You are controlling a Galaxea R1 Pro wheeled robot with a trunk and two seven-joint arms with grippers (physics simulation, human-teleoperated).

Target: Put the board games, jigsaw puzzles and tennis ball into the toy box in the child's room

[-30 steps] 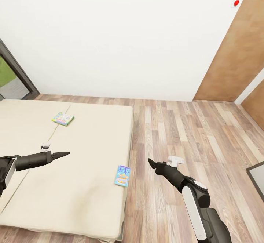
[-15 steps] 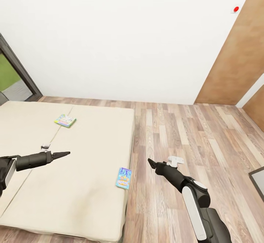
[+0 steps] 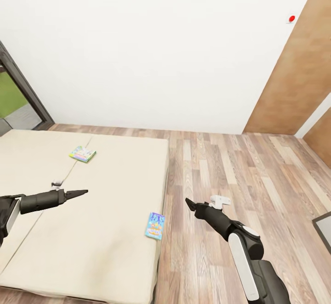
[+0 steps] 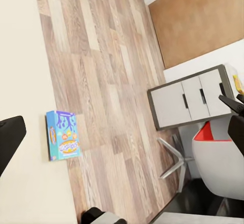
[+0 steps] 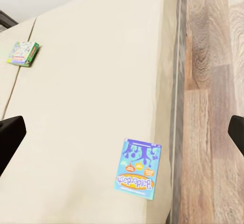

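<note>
Two board games lie on the bed (image 3: pixel 101 230), on its beige mattress. A small blue one (image 3: pixel 155 225) rests at the mattress's right edge, and it also appears in the wrist views (image 4: pixel 62 135) (image 5: pixel 137 169). A green-edged multicolour one (image 3: pixel 82 154) (image 5: pixel 23 53) lies farther back near the seam. My left gripper (image 3: pixel 82 192) hovers over the mattress, left of the blue game. My right gripper (image 3: pixel 189 203) hangs over the wood floor just right of the bed's edge. Each wrist view shows fingers (image 4: pixel 10 138) (image 5: pixel 10 137) spread wide with nothing between them.
Wood plank floor (image 3: pixel 239 171) runs right of the bed to a white wall. A brown wooden panel (image 3: pixel 294 74) stands at the right and a dark window frame (image 3: pixel 25 95) at the left. A grey drawer unit (image 4: pixel 190 102) and a chair (image 4: pixel 216 160) appear in the left wrist view.
The whole head view has shifted: the bed, games and floor sit slightly lower and to the right in the picture. Both arms hold the same pose, and the games have not moved on the bed.
</note>
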